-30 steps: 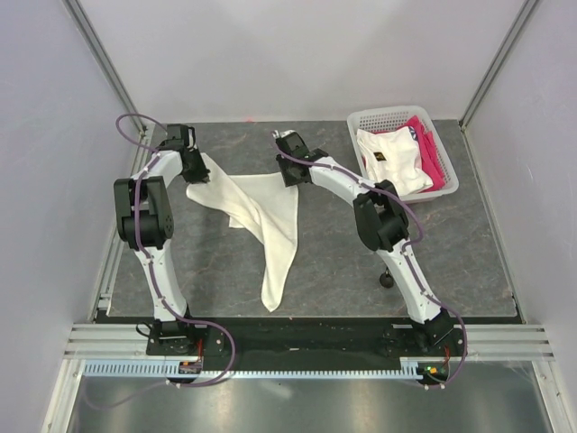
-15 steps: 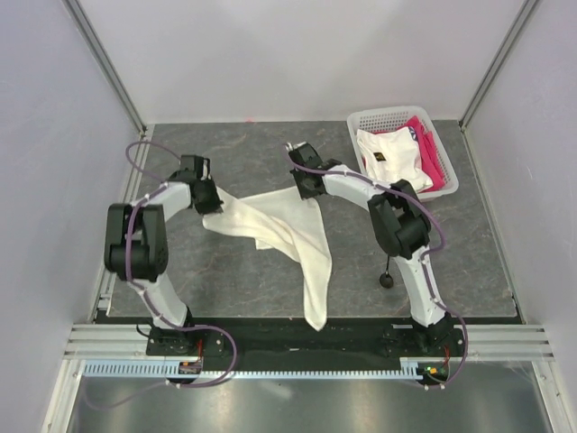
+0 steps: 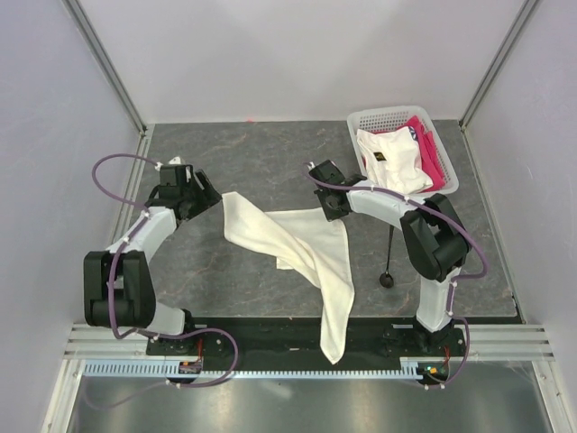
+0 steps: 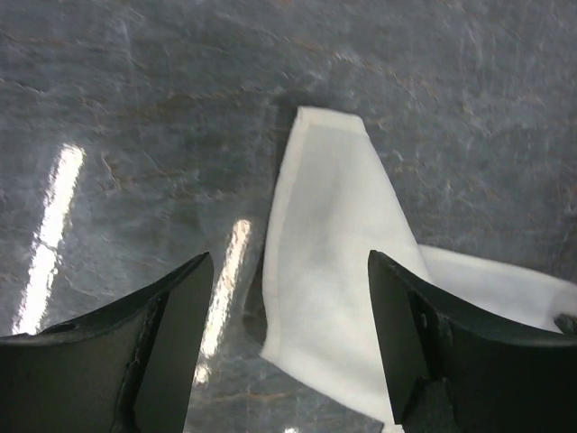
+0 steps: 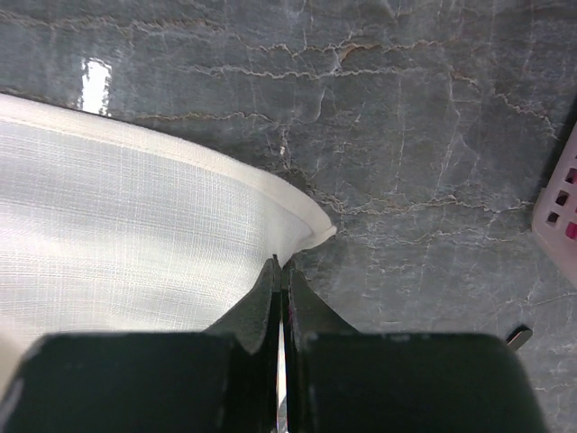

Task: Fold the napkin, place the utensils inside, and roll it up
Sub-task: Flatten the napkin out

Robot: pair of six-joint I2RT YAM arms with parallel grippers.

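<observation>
The cream-white napkin [image 3: 297,239] lies bunched across the middle of the table, and a long tail of it hangs over the near edge. My left gripper [image 3: 212,197] stands open just left of the napkin's left corner. In the left wrist view that folded corner [image 4: 325,225] rests on the table between and beyond the spread jaws of the left gripper [image 4: 290,302], touching neither one. My right gripper [image 3: 335,212] is shut on the napkin's right corner, seen pinched at the fingertips of the right gripper [image 5: 281,266]. The black spoon [image 3: 388,257] lies on the table to the right of the napkin.
A white plastic basket [image 3: 403,115] stands at the back right, holding a white garment [image 3: 388,158] and a pink cloth [image 3: 437,158]. Its edge [image 5: 559,216] shows at the right of the right wrist view. Grey walls enclose the table on three sides.
Both arms dragged the napkin toward the near edge and to the right. The left gripper then opened and let go of its corner. The right gripper stays shut on its corner.
</observation>
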